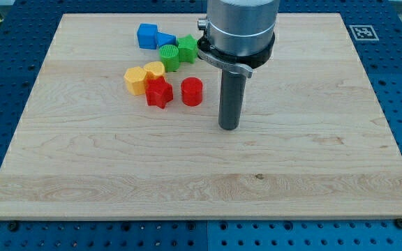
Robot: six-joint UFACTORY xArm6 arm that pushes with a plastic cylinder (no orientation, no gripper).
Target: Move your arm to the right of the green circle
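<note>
The green circle (169,57) lies on the wooden board (201,174) in the upper left of the view, in a cluster of blocks. A green star (187,49) touches its right side. My tip (229,127) rests on the board below and to the right of the green circle, well apart from it. The red circle (192,91) is the closest block, just left of my tip.
A blue square (147,35) and a smaller blue block (165,40) lie above the green circle. A yellow hexagon (137,80), a second yellow block (154,70) and a red star (158,92) lie below it. A fiducial tag (361,31) marks the board's top right corner.
</note>
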